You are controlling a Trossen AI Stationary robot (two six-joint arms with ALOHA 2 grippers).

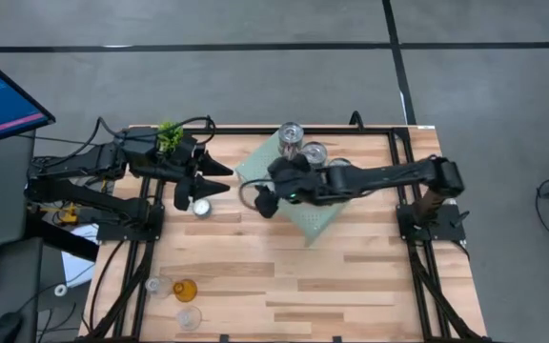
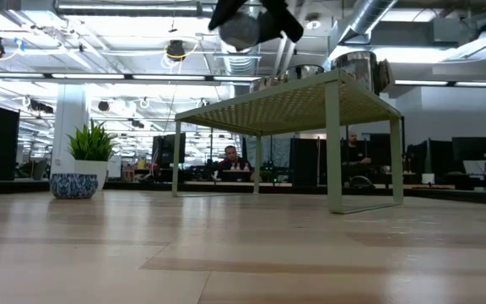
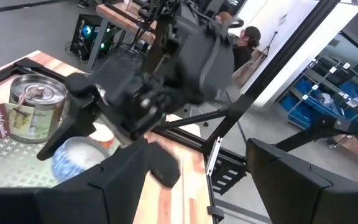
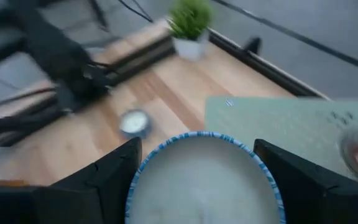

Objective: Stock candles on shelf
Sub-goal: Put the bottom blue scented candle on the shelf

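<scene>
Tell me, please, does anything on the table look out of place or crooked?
The shelf sits askew, turned diagonally to the table's edges. The silver tins on it stand upright; nothing looks spilled. The right gripper holds a blue-rimmed candle at its edge; the left gripper waits open beside the plant.

pale mint-green shelf (image 1: pixel 315 217), perforated dot pattern on its top. surface (image 1: pixel 284 286) light wood, planks in mixed blond and tan tones. both arms dark, near black. candle (image 4: pixel 202 180) between right tool (image 4: pixel 197 180) fingers: white inside, blue patterned rim. silver tins (image 1: pixel 292 134) shiny on the shelf; one (image 3: pixel 36 107) carries a pale label. small candle (image 1: pixel 201 207) on the wood white in blue-and-white. amber glass (image 1: pixel 186 290) beside clear glass holders. plant (image 2: pixel 92 141) green, pot plain white.
</scene>
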